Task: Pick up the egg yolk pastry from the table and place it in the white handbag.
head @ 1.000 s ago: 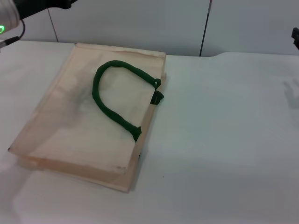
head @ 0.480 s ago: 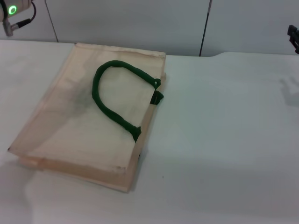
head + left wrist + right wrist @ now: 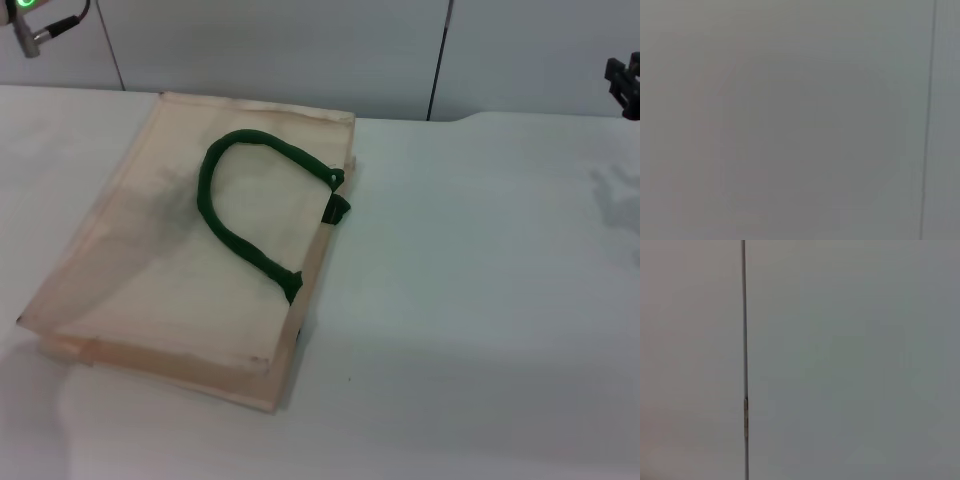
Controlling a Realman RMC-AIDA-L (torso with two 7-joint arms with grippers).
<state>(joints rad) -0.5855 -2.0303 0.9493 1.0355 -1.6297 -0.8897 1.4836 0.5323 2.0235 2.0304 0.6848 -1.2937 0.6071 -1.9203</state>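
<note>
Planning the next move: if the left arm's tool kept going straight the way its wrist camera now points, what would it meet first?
Probably the plain grey wall panel; the left wrist view shows nothing else ahead, though depth is unclear. The white handbag is not in that line.

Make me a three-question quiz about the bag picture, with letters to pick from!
1. Where on the table does the white handbag lie?
A. on the robot's left
B. on the robot's right
C. hanging off the near edge

2. What colour is the handle?
A. red
B. dark green
C. blue

3. How is the handbag resting?
A. standing upright
B. lying flat
C. held up in the air

Answers:
1 A, the head view shows it on the left half.
2 B, the rope loop on top is dark green.
3 B, its broad side lies on the table, with the handle on top.

The egg yolk pastry is not in view.
</note>
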